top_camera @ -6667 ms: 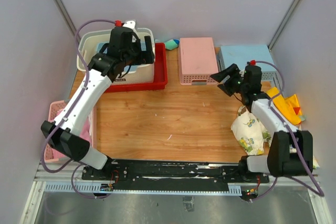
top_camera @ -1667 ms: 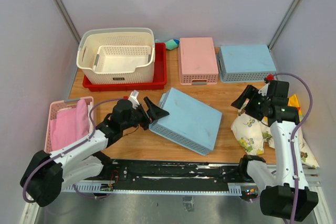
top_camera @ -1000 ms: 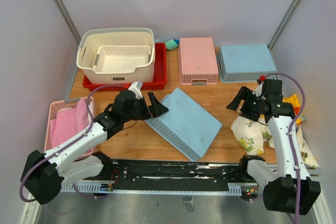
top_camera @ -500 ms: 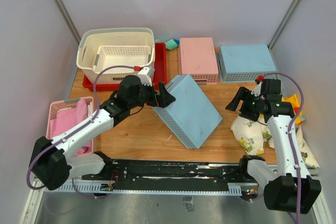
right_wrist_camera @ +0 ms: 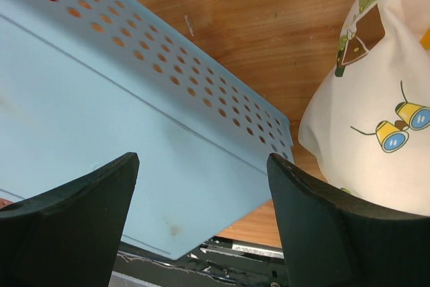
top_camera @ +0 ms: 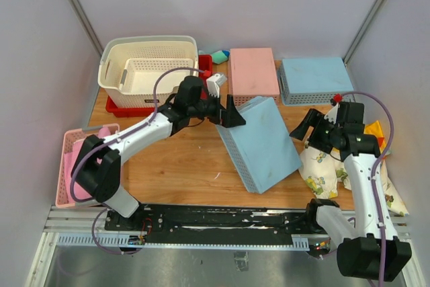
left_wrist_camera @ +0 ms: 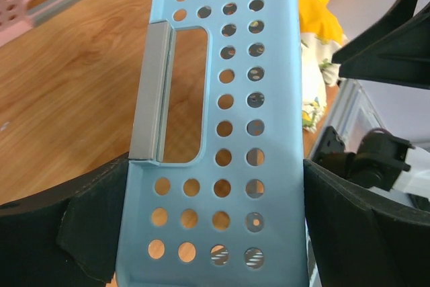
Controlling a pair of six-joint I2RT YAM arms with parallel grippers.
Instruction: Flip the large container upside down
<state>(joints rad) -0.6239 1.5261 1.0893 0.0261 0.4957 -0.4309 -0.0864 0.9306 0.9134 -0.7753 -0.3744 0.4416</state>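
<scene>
The deep cream perforated plastic basket (top_camera: 149,42) stands upright at the upper left of the wooden table (top_camera: 181,159). The left gripper (top_camera: 230,113) has its jaws wide open around one side of a light-blue perforated plastic basket (top_camera: 265,142), which is tipped on edge at mid-frame. The right gripper (top_camera: 308,132) has its jaws spread wide, holding nothing.

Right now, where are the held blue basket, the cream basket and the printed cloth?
Held blue basket (top_camera: 265,140): top external view, on its flat base.
Cream basket (top_camera: 151,39): top external view, on its back rim.
Printed cloth (right_wrist_camera: 366,92): right wrist view, on its white middle.
</scene>
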